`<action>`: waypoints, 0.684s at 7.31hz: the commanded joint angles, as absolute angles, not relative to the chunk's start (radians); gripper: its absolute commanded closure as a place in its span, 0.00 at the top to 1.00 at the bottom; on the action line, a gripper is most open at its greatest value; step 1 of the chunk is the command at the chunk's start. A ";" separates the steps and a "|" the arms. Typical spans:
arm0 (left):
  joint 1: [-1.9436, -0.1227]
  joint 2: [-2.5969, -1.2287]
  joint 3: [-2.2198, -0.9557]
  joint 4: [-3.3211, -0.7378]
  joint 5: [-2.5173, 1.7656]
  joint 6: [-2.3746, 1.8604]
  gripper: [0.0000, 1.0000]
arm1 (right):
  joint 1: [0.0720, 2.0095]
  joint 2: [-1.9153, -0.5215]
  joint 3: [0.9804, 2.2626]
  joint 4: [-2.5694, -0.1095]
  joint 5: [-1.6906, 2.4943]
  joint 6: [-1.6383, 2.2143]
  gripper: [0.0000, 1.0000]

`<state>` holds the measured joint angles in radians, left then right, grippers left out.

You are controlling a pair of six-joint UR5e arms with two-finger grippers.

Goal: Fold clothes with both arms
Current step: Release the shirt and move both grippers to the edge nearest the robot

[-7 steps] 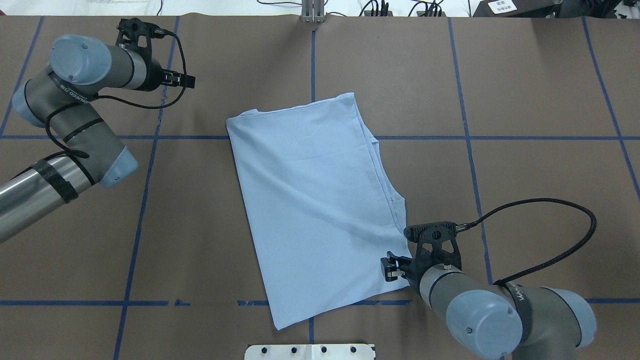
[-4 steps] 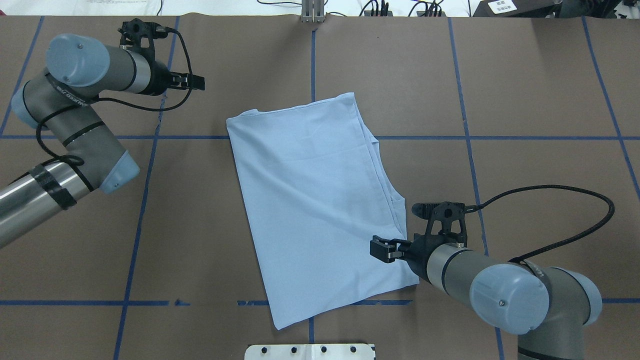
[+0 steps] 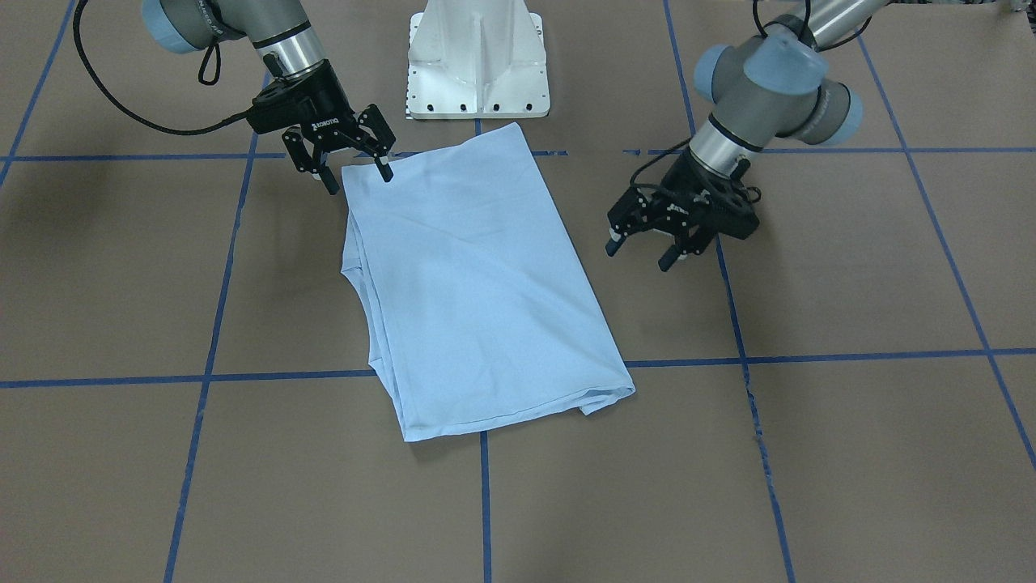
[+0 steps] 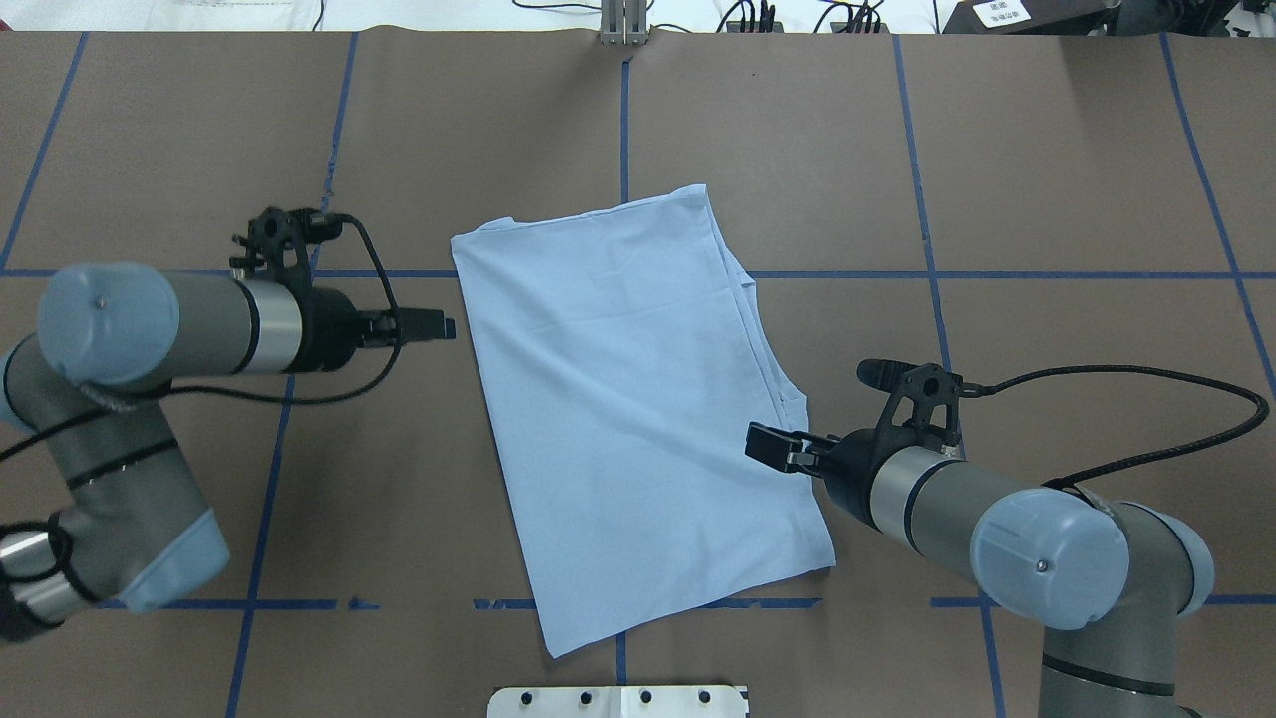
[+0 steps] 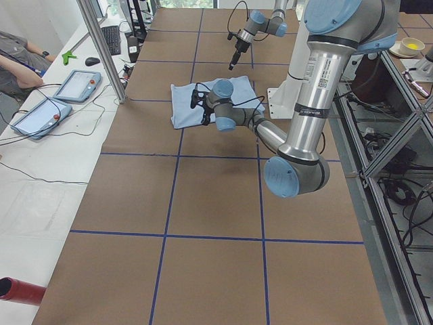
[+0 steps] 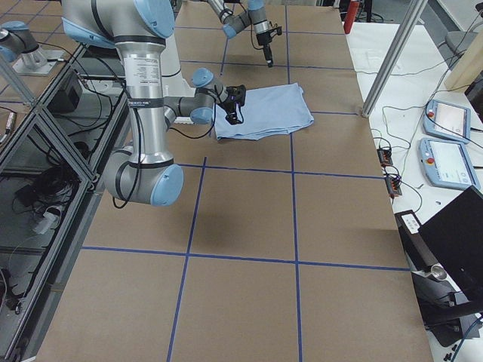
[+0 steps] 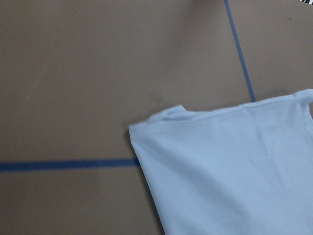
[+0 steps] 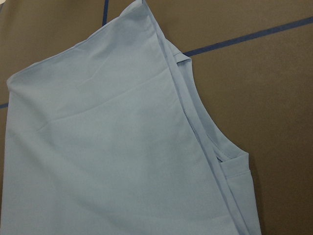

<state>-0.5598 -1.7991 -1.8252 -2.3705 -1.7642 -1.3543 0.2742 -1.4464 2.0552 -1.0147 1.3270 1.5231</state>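
Note:
The light blue T-shirt [image 4: 638,399] lies flat on the brown table, folded lengthwise into a long slanted rectangle, its print and collar hidden. A sleeve shows along its right edge [image 8: 230,164]. My left gripper [image 4: 439,326] hovers just off the shirt's left edge, open and holding nothing; in the front-facing view this left gripper [image 3: 639,253] has its fingers spread. My right gripper [image 4: 768,446] hangs over the shirt's right edge, and the front-facing view shows it [image 3: 358,176] open and empty by the shirt's [image 3: 477,283] corner near the base. The left wrist view shows a shirt corner [image 7: 225,166].
The white pedestal base [image 3: 477,73] stands at the robot's side of the table. Blue tape lines [image 4: 623,130] grid the brown surface. A metal post [image 5: 101,47], tablets [image 5: 74,84] and a person's arm [image 5: 17,64] are at the operators' side.
My left arm has swung from the far left of the table in to the shirt's left edge. My right gripper has moved farther from the base along the right edge. The shirt has not moved.

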 commanded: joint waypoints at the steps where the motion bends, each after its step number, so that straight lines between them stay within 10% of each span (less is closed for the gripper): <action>1: -0.319 -1.744 -1.911 -2.368 -1.560 -1.596 1.00 | 0.288 -1.445 2.052 -1.014 1.327 1.543 1.00; 5: -0.106 -1.827 -1.905 -2.214 -1.393 -1.894 0.74 | 0.290 -1.440 2.040 -1.012 1.325 1.563 1.00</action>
<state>-0.1583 -1.7836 -1.9090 -2.2847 -1.4242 -1.8201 0.2887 -1.4420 2.0445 -1.0129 1.3256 1.5616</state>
